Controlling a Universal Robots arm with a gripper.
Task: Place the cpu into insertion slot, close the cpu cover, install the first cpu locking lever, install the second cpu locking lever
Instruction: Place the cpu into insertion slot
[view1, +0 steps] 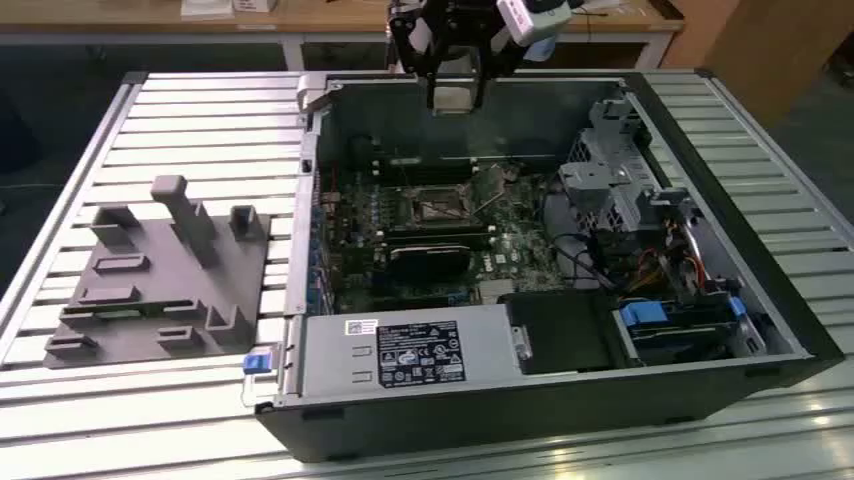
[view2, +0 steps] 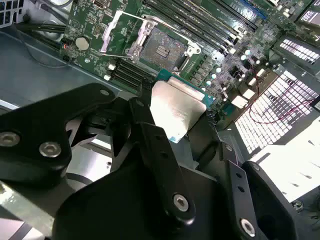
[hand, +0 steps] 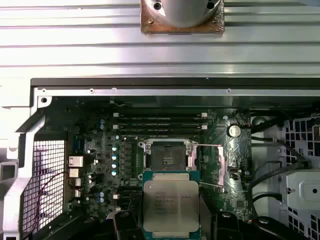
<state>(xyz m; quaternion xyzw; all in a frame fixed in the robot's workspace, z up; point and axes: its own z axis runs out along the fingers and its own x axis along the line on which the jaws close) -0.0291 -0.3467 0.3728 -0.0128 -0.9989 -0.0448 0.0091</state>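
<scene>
Ribbed metal worktop (view1: 200, 110) carries an open computer case (view1: 534, 415) lying on its side, with a grey fixture (view1: 160, 270) well apart on the exterior view's left. Inside the case I see the green circuit board (hand: 100, 150), and on it the insertion slot (hand: 167, 156) is bare, with no chip in its dark recess. The cpu cover (view2: 121, 30) looks swung up and away from the slot in the second wrist view, though from this angle I can't be sure how far it stands open. I judge none of the four steps finished: the chip is not seated, the cover is not down, and both levers are left to do. The cpu (hand: 171, 202) hangs in the air over the case's far side, clear of the board. My end effector (view2: 176, 119) is closed on it, a finger at each opposite edge, with the silver top facing the wrist cameras.
</scene>
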